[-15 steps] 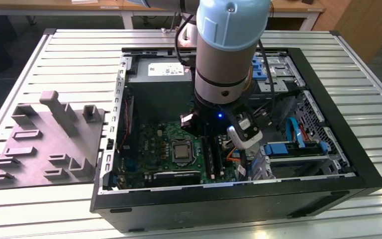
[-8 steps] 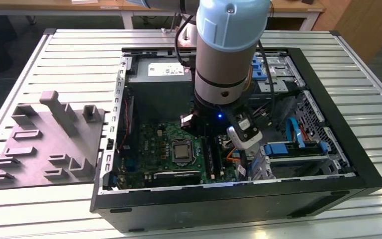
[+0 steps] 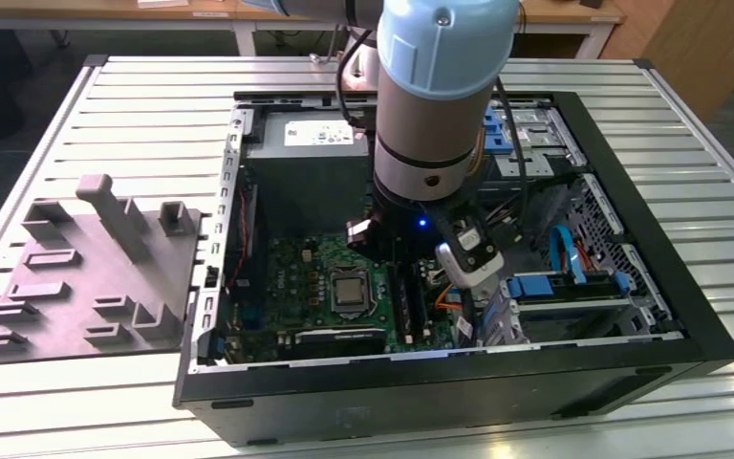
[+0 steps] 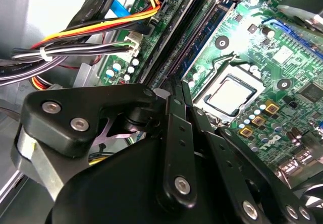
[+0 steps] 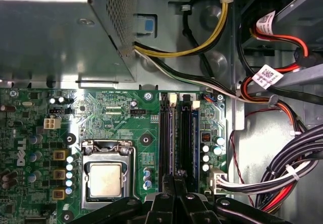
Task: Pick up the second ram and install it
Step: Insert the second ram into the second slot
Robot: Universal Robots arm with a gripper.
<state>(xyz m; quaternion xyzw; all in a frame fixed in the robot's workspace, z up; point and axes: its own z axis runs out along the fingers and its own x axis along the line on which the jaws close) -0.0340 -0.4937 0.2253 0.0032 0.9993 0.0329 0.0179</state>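
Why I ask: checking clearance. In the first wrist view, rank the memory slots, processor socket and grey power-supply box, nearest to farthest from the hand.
1. Memory slots, directly ahead of the hand.
2. Processor socket, off to one side of the slots.
3. Power-supply box, farthest, beyond the motherboard edge.

1. Exterior view: the arm (image 3: pixel 431 115) hides part of the motherboard (image 3: pixel 329 287).
2. First wrist view: the power-supply box (image 5: pixel 60 32) runs off the picture's edge.
3. Both wrist views: the gripper (image 4: pixel 174 90) (image 5: pixel 174 183) covers one end of the memory slots (image 5: pixel 176 128); whether the second ram lies under it cannot be told.
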